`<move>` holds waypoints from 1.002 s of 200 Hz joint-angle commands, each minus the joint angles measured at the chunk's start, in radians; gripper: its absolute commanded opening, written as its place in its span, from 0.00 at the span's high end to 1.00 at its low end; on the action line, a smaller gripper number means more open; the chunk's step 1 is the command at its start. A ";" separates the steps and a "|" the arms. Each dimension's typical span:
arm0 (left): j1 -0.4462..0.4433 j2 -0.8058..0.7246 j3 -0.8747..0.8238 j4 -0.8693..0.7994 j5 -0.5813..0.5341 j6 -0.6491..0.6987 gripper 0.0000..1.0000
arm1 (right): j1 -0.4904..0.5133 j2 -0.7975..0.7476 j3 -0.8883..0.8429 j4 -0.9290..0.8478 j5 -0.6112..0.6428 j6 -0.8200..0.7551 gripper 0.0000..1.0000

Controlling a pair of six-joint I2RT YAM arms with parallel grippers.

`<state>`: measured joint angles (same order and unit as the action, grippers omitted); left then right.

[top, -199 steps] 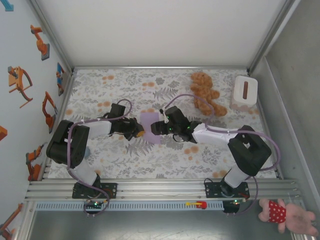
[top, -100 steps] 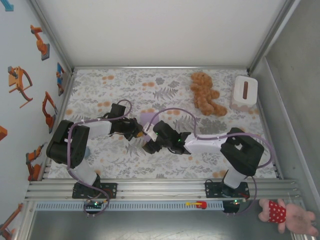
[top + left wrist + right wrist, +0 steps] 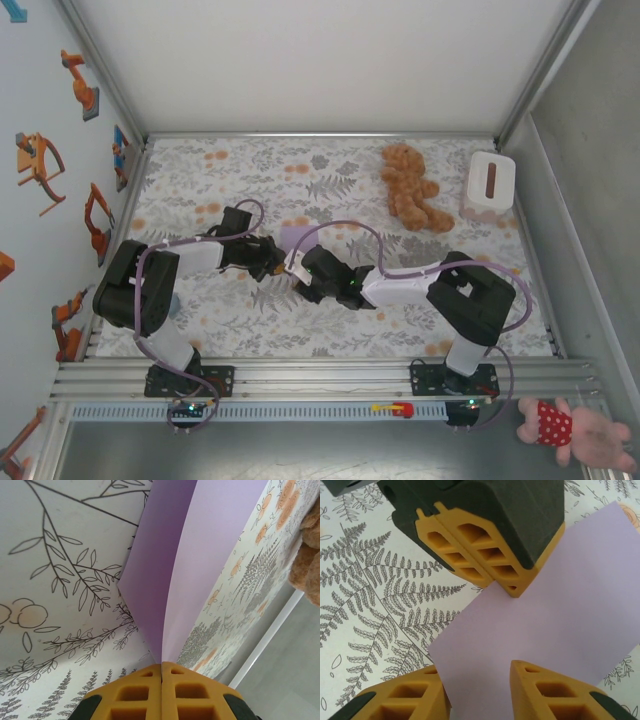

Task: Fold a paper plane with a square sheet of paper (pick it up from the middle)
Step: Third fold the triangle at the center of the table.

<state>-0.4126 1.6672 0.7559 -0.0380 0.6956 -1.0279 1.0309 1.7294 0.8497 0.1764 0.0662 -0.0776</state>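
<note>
Left jaws clamped the creased lavender paper (image 3: 200, 555), right jaws apart astride its edge. Left arm (image 3: 195, 258) and right arm (image 3: 400, 288) converged over the desk (image 3: 300, 335).

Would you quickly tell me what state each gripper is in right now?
Left gripper: closed, pinching the folded lavender sheet of paper.
Right gripper: open, jaws apart astride the same sheet.

The left arm (image 3: 160, 270) bends at the elbow, forearm reaching inward; the left gripper (image 3: 161, 669) is pinched tight on the lavender paper (image 3: 195, 555). The right arm (image 3: 410, 285) stretches low toward it, the right gripper (image 3: 477, 682) with jaws parted, just beside the left fingertips (image 3: 470, 545).
</note>
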 commanded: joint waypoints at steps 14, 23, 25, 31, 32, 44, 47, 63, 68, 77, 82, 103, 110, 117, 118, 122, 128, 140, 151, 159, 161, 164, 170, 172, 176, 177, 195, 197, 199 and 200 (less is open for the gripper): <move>-0.003 -0.006 0.022 -0.025 -0.003 -0.011 0.95 | 0.001 -0.045 -0.011 0.038 0.017 -0.015 0.69; -0.003 -0.010 0.020 -0.025 -0.003 -0.011 0.95 | 0.001 -0.048 -0.009 0.038 0.006 -0.016 0.71; -0.004 -0.010 0.020 -0.025 -0.003 -0.011 0.95 | 0.001 -0.049 -0.008 0.039 0.004 -0.015 0.72; -0.003 -0.011 0.019 -0.025 -0.003 -0.011 0.94 | 0.001 -0.047 -0.006 0.039 -0.004 -0.016 0.72; -0.003 -0.012 0.020 -0.026 -0.003 -0.011 0.95 | 0.001 -0.047 -0.005 0.039 -0.004 -0.014 0.72; -0.005 -0.017 0.019 -0.029 -0.003 -0.010 0.94 | 0.001 -0.039 0.003 0.034 -0.019 -0.012 0.78; -0.004 -0.018 0.019 -0.030 -0.002 -0.009 0.93 | 0.001 -0.036 0.005 0.032 -0.023 -0.012 0.80; -0.003 -0.029 0.016 -0.034 -0.003 -0.012 0.91 | 0.001 -0.020 0.021 0.013 -0.040 -0.009 0.92; -0.003 -0.035 0.016 -0.039 -0.003 -0.010 0.91 | 0.001 -0.017 0.023 0.008 -0.044 -0.008 0.95; 0.000 -0.045 0.016 -0.052 -0.009 -0.005 0.88 | 0.001 -0.014 0.025 0.000 -0.056 -0.004 0.99; 0.003 -0.052 0.016 -0.061 -0.016 -0.001 0.85 | 0.001 -0.014 0.023 -0.001 -0.061 -0.002 1.00; 0.034 -0.090 0.021 -0.127 -0.051 0.039 0.75 | -0.004 -0.021 0.020 -0.005 -0.083 0.024 1.00; 0.050 -0.109 0.022 -0.146 -0.063 0.053 0.72 | -0.007 -0.022 0.020 -0.009 -0.097 0.037 1.00; 0.064 -0.129 0.020 -0.149 -0.067 0.067 0.66 | -0.009 -0.023 0.024 -0.016 -0.106 0.055 1.00; 0.066 -0.130 0.020 -0.149 -0.068 0.068 0.66 | -0.010 -0.022 0.025 -0.017 -0.107 0.058 1.00; 0.071 -0.144 0.020 -0.144 -0.067 0.074 0.63 | -0.012 -0.021 0.028 -0.023 -0.110 0.071 1.00; 0.076 -0.165 0.020 -0.140 -0.067 0.081 0.60 | -0.016 -0.020 0.031 -0.030 -0.120 0.087 1.00; 0.079 -0.196 0.030 -0.132 -0.070 0.093 0.55 | -0.028 -0.018 0.031 -0.033 -0.147 0.128 1.00; 0.078 -0.208 0.044 -0.128 -0.070 0.099 0.54 | -0.043 -0.020 0.024 -0.023 -0.183 0.166 1.00; 0.078 -0.204 0.056 -0.126 -0.070 0.106 0.54 | -0.054 -0.019 0.018 -0.014 -0.210 0.196 1.00; 0.079 -0.201 0.058 -0.125 -0.070 0.108 0.54 | -0.058 -0.020 0.016 -0.011 -0.216 0.205 1.00; 0.078 -0.197 0.063 -0.124 -0.068 0.110 0.54 | -0.062 -0.020 0.013 -0.006 -0.228 0.217 1.00; 0.077 -0.181 0.075 -0.125 -0.065 0.116 0.54 | -0.068 -0.022 0.006 0.006 -0.247 0.236 1.00; 0.076 -0.175 0.078 -0.125 -0.063 0.116 0.54 | -0.070 -0.022 0.003 0.012 -0.252 0.243 1.00; 0.075 -0.164 0.086 -0.124 -0.061 0.118 0.54 | -0.073 -0.024 -0.002 0.021 -0.267 0.255 1.00; 0.075 -0.159 0.088 -0.124 -0.061 0.118 0.55 | -0.075 -0.026 -0.003 0.023 -0.270 0.259 1.00; 0.056 -0.090 0.132 -0.117 -0.054 0.124 0.59 | -0.092 -0.027 -0.028 0.070 -0.330 0.312 1.00; 0.052 -0.080 0.138 -0.119 -0.054 0.124 0.59 | -0.094 -0.027 -0.029 0.074 -0.336 0.317 1.00; 0.048 -0.072 0.145 -0.121 -0.055 0.127 0.60 | -0.095 -0.027 -0.031 0.078 -0.342 0.322 1.00; 0.047 -0.067 0.148 -0.121 -0.056 0.127 0.60 | -0.096 -0.026 -0.032 0.079 -0.345 0.324 1.00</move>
<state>-0.3393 1.5177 0.8436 -0.1448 0.6308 -0.9432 0.9504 1.7073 0.8455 0.1944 -0.1707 0.1368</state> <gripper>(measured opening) 0.425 0.049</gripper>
